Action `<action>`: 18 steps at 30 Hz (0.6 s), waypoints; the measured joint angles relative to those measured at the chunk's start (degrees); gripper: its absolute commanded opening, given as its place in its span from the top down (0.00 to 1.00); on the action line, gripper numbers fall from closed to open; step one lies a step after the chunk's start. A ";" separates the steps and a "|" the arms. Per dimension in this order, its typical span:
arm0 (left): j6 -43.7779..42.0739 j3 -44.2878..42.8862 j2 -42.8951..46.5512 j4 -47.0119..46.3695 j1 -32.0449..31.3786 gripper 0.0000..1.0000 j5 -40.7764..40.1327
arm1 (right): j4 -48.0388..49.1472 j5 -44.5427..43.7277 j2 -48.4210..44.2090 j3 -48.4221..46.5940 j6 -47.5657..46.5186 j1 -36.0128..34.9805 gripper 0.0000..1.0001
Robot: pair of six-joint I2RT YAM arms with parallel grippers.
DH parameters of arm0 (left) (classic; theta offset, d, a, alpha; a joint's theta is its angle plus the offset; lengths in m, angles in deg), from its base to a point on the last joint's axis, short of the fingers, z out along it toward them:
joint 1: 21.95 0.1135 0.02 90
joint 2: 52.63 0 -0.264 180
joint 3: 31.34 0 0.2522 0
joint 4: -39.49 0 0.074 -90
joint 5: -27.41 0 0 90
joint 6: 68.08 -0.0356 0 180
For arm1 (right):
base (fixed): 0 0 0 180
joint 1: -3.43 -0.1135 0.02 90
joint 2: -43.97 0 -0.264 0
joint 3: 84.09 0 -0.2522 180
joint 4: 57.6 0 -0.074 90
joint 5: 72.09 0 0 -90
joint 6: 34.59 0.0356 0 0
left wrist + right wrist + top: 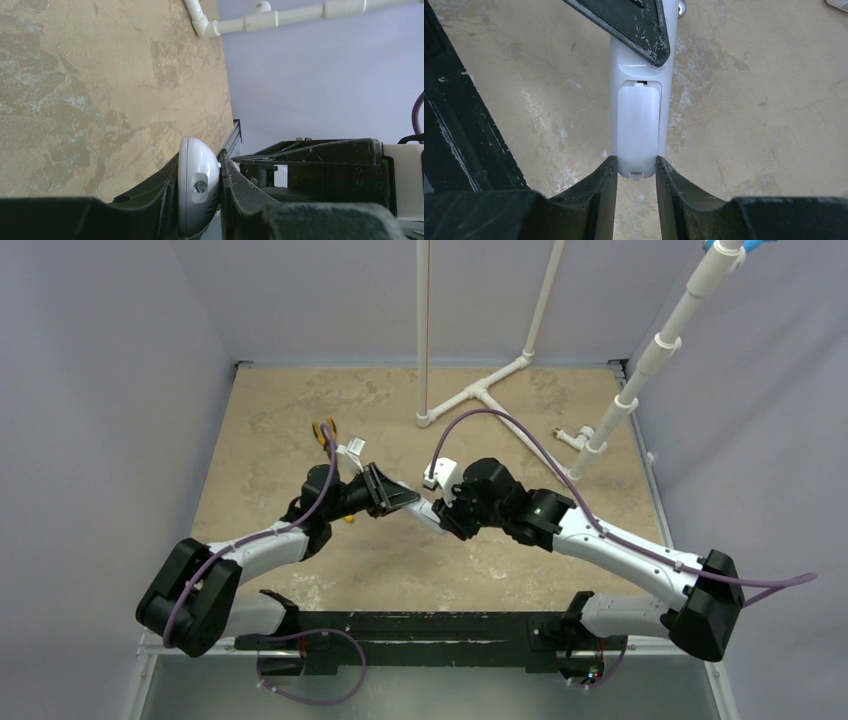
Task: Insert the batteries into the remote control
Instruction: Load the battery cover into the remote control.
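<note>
**Supervisor:** Where is the handset right now?

**Operator:** I have the slim white plastic remote control (428,511) held between both arms, over the middle of the mottled tan tabletop (260,410) and, as far as I can judge, lifted clear of it. The left gripper (199,164) is clamped on the rounded front end, the one with the small emitter bulb. The right gripper (636,162) has its jaws closed on the sides of the battery door, at the opposite end, with the back of the handset facing its camera.

**Supervisor:** And the batteries?

**Operator:** I can't find them in any view. They are not on the table and not in either set of jaws. The rectangular white battery door (638,120) sits loose over its recess, latch tab at the top.

**Supervisor:** So are we finished or not started?

**Operator:** I can't say from here. With the door loose, the cells could already be inside, or the compartment may only now be coming open. If it's empty, I have the whole job ahead: door off, two cells in, door back on. The yellow-handled tool (325,430) and the white pipe frame (480,390) lie behind the arms, apart from the remote.
</note>
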 measured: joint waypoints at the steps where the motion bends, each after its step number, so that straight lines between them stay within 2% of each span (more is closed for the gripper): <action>1: 0.00 0.00 0.00 0.00 0.00 1.00 0.00 | 0.00 0.00 0.04 0.00 0.00 0.00 0.71; 18: -0.02 0.00 0.00 0.22 0.00 1.00 -0.04 | 0.28 -0.92 1.92 0.00 0.02 -0.11 0.71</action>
